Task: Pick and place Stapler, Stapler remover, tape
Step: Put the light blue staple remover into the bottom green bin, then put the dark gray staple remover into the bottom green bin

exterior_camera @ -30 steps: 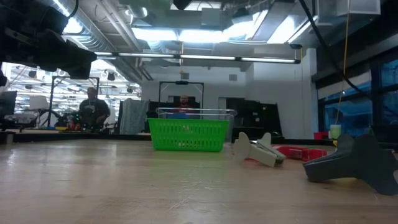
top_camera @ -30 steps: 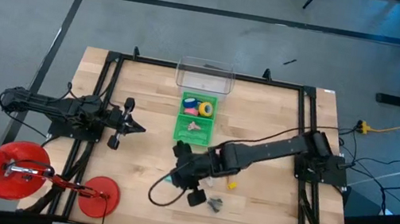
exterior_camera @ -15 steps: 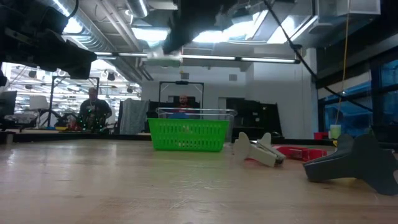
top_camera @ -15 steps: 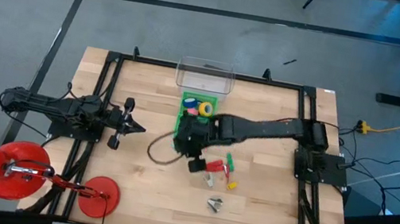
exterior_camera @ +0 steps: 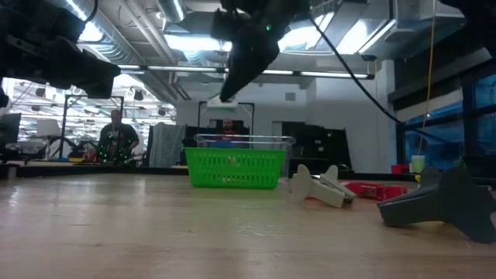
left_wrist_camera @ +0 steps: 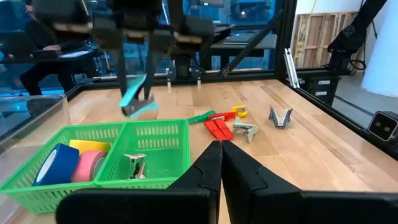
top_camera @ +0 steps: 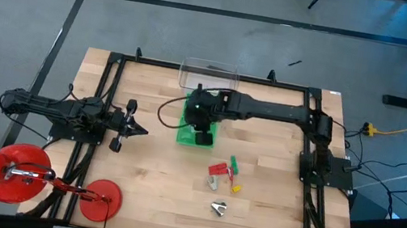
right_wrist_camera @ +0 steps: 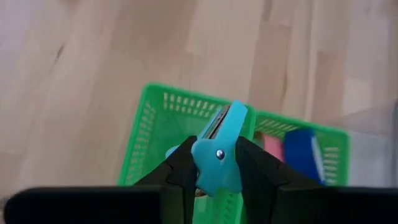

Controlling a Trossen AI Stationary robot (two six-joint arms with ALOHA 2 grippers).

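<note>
From above, the right pincer [top_camera: 202, 114] hangs over the green basket [top_camera: 184, 135] near the table's [top_camera: 136, 177] far edge. A clear bin [top_camera: 210, 72] stands just beyond it. Nearer the table's front, well apart from the pincer, lie a red stapler [top_camera: 218, 169], a green piece [top_camera: 233, 164], a yellow piece [top_camera: 235, 188] and a grey staple remover [top_camera: 218, 207]. The left pincer [top_camera: 141, 129] waits at the left side, its fingers pressed together.

At table height, the right pincer [exterior_camera: 226, 97] hovers above the green basket [exterior_camera: 234, 168], pinching something pale. A grey remover [exterior_camera: 438, 203] lies close to the camera.

From the left wrist, the right pincer [left_wrist_camera: 138, 106] holds a teal staple remover over the basket's [left_wrist_camera: 155, 134] compartment containing a small metal remover [left_wrist_camera: 136, 165]. The neighbouring compartment holds the tape [left_wrist_camera: 55, 164]: blue, yellow and pink rolls.

From the right wrist, dark fingers [right_wrist_camera: 181, 165] pinch the teal staple remover directly above the basket [right_wrist_camera: 146, 124]; blue tape [right_wrist_camera: 301, 151] sits beside.
</note>
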